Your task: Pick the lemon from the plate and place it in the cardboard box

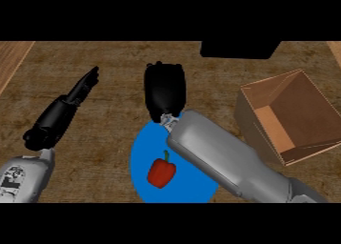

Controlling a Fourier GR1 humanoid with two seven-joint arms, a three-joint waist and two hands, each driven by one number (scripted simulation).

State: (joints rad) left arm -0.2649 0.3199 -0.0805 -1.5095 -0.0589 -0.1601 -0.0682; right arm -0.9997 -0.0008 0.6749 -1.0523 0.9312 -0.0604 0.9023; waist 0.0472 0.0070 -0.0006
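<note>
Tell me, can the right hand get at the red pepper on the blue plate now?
Probably yes: the red pepper lies uncovered on the blue plate, beside the right forearm, but the right hand is beyond the plate and must pull back.

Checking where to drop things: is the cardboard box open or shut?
Open: the cardboard box shows its bare brown inside, with nothing visible in it.

Single head view, looking steeply down onto the counter (pixel 96 128) at close range; forearms enter from below.
</note>
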